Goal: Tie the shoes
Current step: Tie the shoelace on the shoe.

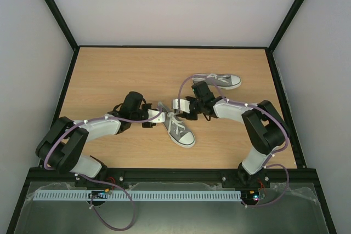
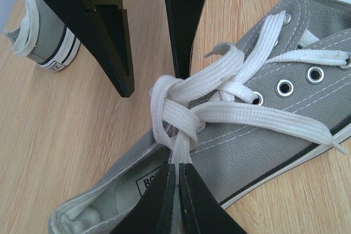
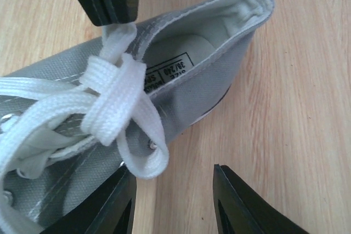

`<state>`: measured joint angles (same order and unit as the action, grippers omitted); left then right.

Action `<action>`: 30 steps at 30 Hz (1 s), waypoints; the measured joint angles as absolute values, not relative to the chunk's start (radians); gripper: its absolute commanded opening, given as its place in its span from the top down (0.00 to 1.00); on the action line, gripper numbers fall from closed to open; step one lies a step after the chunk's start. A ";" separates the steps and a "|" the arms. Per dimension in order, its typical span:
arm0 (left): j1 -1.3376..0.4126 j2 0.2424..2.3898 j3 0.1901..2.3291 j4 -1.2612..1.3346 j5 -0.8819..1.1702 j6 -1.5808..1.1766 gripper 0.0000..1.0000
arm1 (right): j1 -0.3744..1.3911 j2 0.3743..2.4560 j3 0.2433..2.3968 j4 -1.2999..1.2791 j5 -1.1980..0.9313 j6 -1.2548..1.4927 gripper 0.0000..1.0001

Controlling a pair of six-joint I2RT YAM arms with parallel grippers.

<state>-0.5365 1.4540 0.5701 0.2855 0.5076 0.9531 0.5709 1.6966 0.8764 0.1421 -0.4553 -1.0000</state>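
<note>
One grey sneaker [image 1: 181, 131] lies mid-table, and its white laces are crossed in a loose knot [image 2: 175, 108] over the tongue. My left gripper [image 1: 156, 116] is at the shoe's opening, shut on a white lace strand [image 2: 181, 146] that runs out of the knot. My right gripper [image 1: 178, 105] faces it from the other side, open. In the right wrist view a lace loop [image 3: 143, 149] hangs just ahead of that gripper [image 3: 173, 171], beside its left finger and not clamped. The second sneaker [image 1: 224, 80] lies at the back right, apart from both grippers.
The shoes lie on a wooden table [image 1: 109, 80] with black frame rails and white walls around it. The second sneaker's heel [image 2: 46, 42] shows behind the right gripper's fingers [image 2: 118, 53] in the left wrist view.
</note>
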 measured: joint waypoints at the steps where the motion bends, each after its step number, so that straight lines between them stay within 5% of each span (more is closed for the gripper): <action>1: -0.537 1.454 0.570 0.286 0.508 0.953 0.95 | 0.571 1.697 0.876 0.146 -0.450 -1.002 0.57; 10: -0.537 1.454 0.570 0.286 0.508 0.953 0.95 | 0.600 1.710 0.889 0.155 -0.421 -1.033 0.61; 18: -0.537 1.454 0.570 0.286 0.507 0.950 0.97 | 0.622 1.705 0.881 0.191 -0.388 -1.042 0.98; 30: -0.532 1.454 0.570 0.272 0.488 0.935 0.98 | 0.622 1.557 0.719 0.210 -0.277 -0.995 0.99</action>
<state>-0.5320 1.4540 0.5701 0.2718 0.4881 0.9352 0.6224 1.5574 0.7193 0.2100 -0.2768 -0.9951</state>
